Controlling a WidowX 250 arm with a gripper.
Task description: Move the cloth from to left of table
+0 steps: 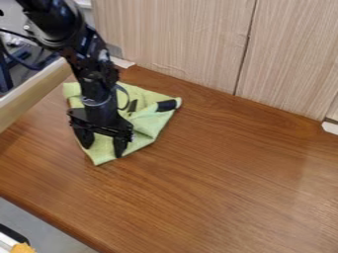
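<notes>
Cloth (148, 121): pale green, on the bench (231, 192), left side of the frame, a bit above mid-height. Lies spread but rumpled, one corner pointing down toward me, another reaching right. Folds along its upper part, right-hand corner looks rolled over. Short black piece (166, 105) at that right corner; can't tell what it is. Smaller dark patch (133, 105) nearer the arm, also unclear.

Pincer (104, 149) right over the cloth's lower left part, pointing down, fingers spread apart, nothing clamped between them that I can see. Both tips look to be at or just above the fabric; can't tell if they touch. Black arm (89, 57) comes in from the upper left corner of the frame and covers some of the cloth's upper left.

Bench is brown wood grain, front edge slanting from the left side down to the bottom. Pale wooden rail (31, 95) along its left side. Light wood panels (178, 34) stand behind, dark upright seam between two of them. White bit (330, 127) at the right edge of the frame, another (122, 62) behind the arm. Dark cables (25, 63) upper left. Orange thing (22, 248) in the lower left corner.
</notes>
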